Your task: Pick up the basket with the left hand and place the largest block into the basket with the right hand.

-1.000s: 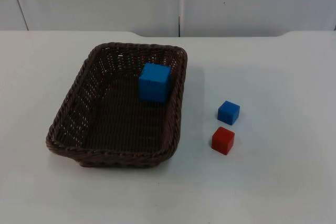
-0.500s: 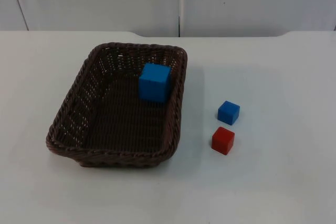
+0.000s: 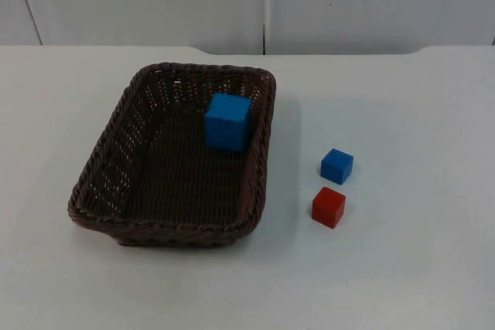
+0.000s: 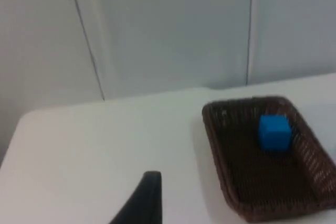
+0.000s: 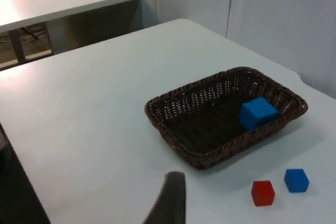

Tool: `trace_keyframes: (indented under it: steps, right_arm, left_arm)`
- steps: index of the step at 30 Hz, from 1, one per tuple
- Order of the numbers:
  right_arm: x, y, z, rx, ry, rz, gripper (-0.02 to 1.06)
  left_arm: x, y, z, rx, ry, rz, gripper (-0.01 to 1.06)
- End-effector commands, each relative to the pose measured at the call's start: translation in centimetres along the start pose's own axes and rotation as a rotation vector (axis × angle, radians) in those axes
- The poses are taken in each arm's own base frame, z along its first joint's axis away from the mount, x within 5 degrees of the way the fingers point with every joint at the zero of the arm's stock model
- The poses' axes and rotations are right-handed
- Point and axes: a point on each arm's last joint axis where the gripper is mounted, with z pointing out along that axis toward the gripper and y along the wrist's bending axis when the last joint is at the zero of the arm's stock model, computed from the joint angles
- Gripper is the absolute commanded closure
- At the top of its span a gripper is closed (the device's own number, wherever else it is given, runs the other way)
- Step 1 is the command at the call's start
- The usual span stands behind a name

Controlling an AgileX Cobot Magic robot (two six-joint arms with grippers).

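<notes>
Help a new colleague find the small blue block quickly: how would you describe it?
Start at the brown wicker basket on the white table. To its right, two small cubes sit on the bare tabletop. The small blue block is the one nearer the wall, behind the red block and much smaller than the blue cube in the basket.

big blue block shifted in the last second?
No. The big blue block sits against the basket right wall, same spot relative to the small blue block.

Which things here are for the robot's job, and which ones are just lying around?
For the job:
basket, sitting on the table
big blue block, already inside the basket against its wall

Just lying around:
small blue block, on the table beside the basket
small red block, next to the small blue one
</notes>
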Motion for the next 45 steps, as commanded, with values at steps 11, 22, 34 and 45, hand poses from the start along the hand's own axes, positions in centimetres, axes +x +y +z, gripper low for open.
trace_keyframes:
  steps: [11, 22, 34, 45]
  right_arm:
    - [3.1, 0.1, -4.1, 0.057, 0.021, 0.042, 0.28]
    - [5.5, -0.2, -3.2, 0.096, 0.186, 0.099, 0.28]
    - [6.1, -0.2, -2.2, 0.092, 0.191, 0.100, 0.28]
    - [6.1, -0.2, -2.2, 0.095, 0.192, 0.086, 0.28]
  left_arm:
    - [4.7, 0.4, 4.2, 0.002, 0.239, -0.044, 0.00]
    - [5.6, 1.1, 5.4, -0.074, 0.244, -0.079, 0.00]
    - [5.7, 1.1, 5.4, -0.072, 0.246, -0.080, 0.00]
    - [5.7, 1.1, 5.4, -0.072, 0.246, -0.080, 0.00]
